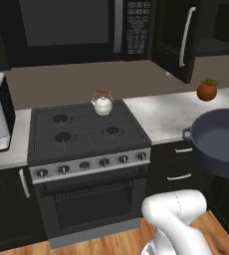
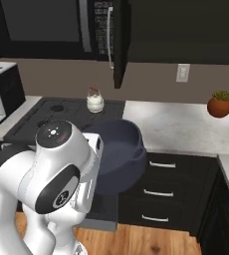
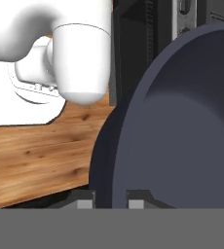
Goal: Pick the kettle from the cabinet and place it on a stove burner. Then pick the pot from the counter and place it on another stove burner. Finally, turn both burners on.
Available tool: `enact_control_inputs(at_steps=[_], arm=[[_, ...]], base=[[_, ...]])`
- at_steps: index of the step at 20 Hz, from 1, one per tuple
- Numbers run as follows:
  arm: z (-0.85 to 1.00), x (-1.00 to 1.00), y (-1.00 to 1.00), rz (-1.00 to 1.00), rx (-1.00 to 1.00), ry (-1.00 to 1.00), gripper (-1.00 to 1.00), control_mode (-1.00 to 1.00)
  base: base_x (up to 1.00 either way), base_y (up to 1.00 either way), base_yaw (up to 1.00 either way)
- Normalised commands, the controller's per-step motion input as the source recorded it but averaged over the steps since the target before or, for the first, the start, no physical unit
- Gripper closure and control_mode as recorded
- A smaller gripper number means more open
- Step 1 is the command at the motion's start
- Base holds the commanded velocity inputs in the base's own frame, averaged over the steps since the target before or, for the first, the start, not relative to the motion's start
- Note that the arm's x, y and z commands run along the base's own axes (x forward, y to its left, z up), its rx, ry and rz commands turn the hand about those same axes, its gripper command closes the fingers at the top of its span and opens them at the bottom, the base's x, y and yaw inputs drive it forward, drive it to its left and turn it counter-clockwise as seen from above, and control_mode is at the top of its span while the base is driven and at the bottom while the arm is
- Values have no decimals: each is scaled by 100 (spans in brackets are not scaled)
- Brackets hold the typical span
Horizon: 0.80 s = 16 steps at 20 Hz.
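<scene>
Marbled counter beside black stove; jaws pinch the pot rim over wooden floor.

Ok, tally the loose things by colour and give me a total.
Cream-white: 1, the kettle
Navy-blue: 1, the pot
Orange with green top: 1, the plant pot
Total: 3

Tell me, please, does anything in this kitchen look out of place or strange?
Yes. The pot is off the counter, held in the air in front of the drawers, the gripper clamped on its rim. The cabinet door stands open. The kettle sits upright on a back burner.
</scene>
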Motion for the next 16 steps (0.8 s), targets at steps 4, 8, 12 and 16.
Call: enact_control_inputs(at_steps=[4, 8, 12, 16], arm=[[0, 0, 0, 0, 0, 0, 100, 100], [0, 0, 0, 0, 0, 0, 100, 100], [0, 0, 0, 0, 0, 0, 100, 100], [0, 0, 0, 0, 0, 0, 100, 100]], base=[[-1, 78, -6], [0, 75, -7], [0, 61, -12], [12, 51, -19]])
